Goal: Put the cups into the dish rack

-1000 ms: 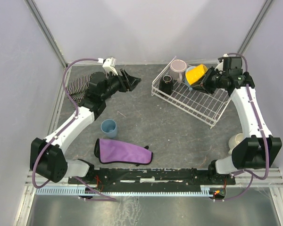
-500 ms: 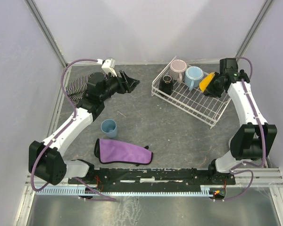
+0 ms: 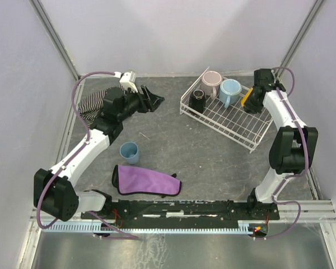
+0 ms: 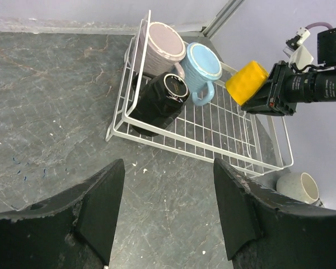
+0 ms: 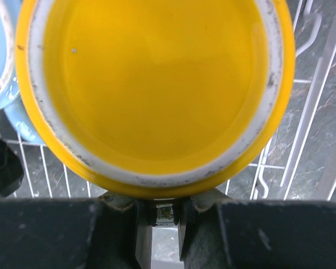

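The right gripper (image 5: 159, 208) pinches the yellow cup (image 5: 151, 84) over the rack's (image 4: 213, 130) right end; the left gripper (image 4: 167, 188) is spread.

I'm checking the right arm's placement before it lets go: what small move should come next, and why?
Probably lower the yellow cup onto the dish rack's bare grid beside the light blue mug. The right gripper holds the cup by its handle, seemingly above the wires, and that spot looks free.
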